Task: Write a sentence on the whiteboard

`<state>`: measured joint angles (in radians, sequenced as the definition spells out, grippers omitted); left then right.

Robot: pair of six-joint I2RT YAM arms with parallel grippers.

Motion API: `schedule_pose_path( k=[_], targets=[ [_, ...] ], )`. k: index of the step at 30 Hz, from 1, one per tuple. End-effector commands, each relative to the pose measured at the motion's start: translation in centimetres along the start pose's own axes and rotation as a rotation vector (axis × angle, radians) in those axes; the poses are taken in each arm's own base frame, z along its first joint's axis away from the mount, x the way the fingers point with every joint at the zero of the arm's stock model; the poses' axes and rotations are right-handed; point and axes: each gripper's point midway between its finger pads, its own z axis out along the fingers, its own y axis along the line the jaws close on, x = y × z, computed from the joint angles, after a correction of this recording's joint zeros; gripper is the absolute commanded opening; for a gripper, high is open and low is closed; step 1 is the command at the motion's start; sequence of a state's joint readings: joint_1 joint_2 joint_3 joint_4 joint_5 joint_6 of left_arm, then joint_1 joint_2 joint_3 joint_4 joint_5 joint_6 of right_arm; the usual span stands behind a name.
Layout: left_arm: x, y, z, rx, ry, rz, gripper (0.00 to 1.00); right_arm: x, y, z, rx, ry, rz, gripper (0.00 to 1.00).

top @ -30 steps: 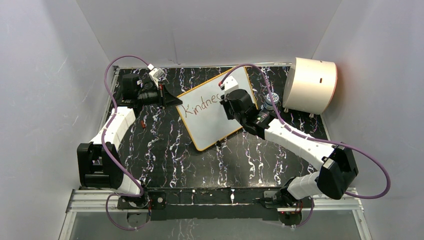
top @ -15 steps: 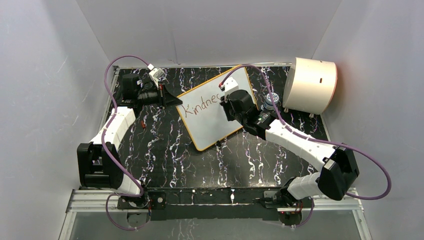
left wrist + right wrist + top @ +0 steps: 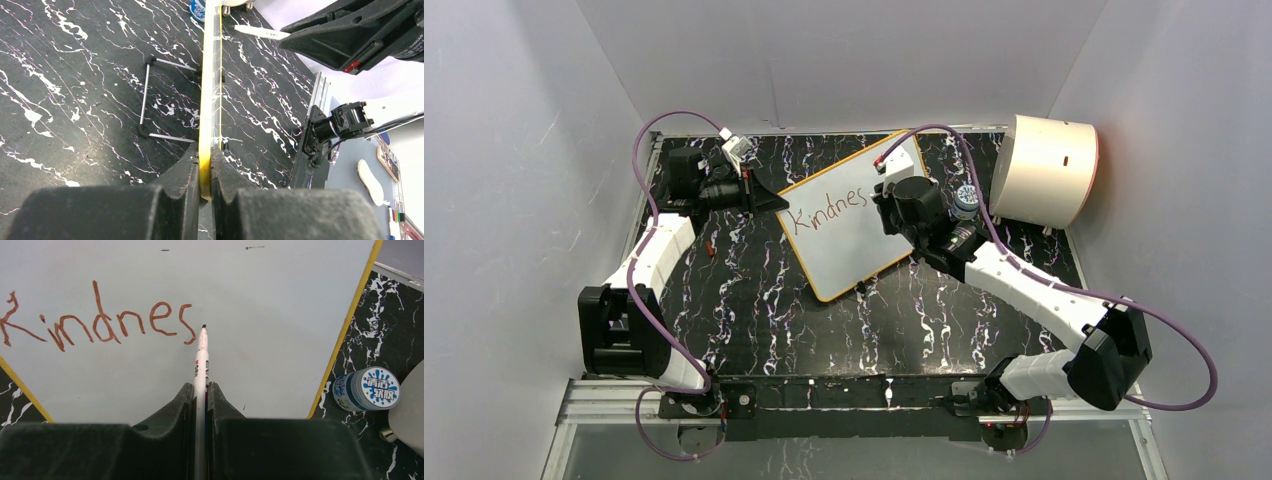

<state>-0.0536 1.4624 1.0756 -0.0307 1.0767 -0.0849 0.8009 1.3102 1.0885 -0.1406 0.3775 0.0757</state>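
The flat white whiteboard [image 3: 849, 245] with rounded corners and a thin orange-yellow rim stands tilted on the black marbled mat [image 3: 754, 300], and we find it caught in our left gripper. Its near yellow edge [image 3: 205, 115] runs straight out from between the jaws of the left gripper [image 3: 204, 161], which are clenched on that rim at the board's left corner [image 3: 776, 204]. On the board's face the dark red handwritten lettering [image 3: 95, 320] reads "Kindnes" in one slanted line [image 3: 827, 208], lying ahead of the right jaws and mostly to their left. The right gripper [image 3: 200, 388] is closed tight on a slim white marker [image 3: 201, 360] that points straight forward from the jaws; its dark tip sits just right of the final "s", though we cannot tell whether it touches the surface. Behind the board, left of the left jaws, we see a thin metal wire stand [image 3: 145, 95] on the mat. To the right of the right jaws, just past the board's rim, stands a small round blue-and-white tub [image 3: 367, 389], and farther right the cream half-cylinder drum [image 3: 1044, 170] rests at the mat's edge.
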Motion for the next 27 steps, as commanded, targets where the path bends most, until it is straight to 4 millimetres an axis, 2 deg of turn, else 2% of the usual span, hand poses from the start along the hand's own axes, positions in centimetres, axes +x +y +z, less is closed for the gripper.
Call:
schedule_pose_path(
  k=[1,27],
  targets=[
    [4.3,-0.1,0.9,0.012,0.111,-0.07,0.0,-3.1,-1.4,-0.2,0.042,-0.102,0.052,0.0],
    [4.3,-0.1,1.0,0.016,0.111,-0.072,0.0,-4.4,-1.3,1.5,0.027,-0.124,0.048,0.0]
  ],
)
